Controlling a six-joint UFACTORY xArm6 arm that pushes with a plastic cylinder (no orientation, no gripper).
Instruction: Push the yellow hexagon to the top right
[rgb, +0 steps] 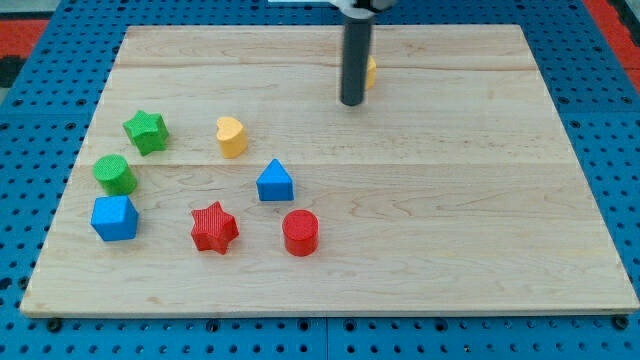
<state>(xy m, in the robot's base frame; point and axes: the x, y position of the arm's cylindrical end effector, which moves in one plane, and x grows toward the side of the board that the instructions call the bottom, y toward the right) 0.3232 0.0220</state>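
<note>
The yellow hexagon (371, 71) lies near the view's top, a little right of centre, mostly hidden behind the dark rod; only its right edge shows. My tip (351, 102) rests on the board just left of and slightly below the hexagon, touching or almost touching it.
A wooden board (480, 200) on a blue pegboard. On the view's left half: a yellow heart (231, 136), a green star (146, 131), a green cylinder (115, 174), a blue cube (113, 218), a red star (214, 228), a blue triangle-topped block (275, 182), a red cylinder (300, 232).
</note>
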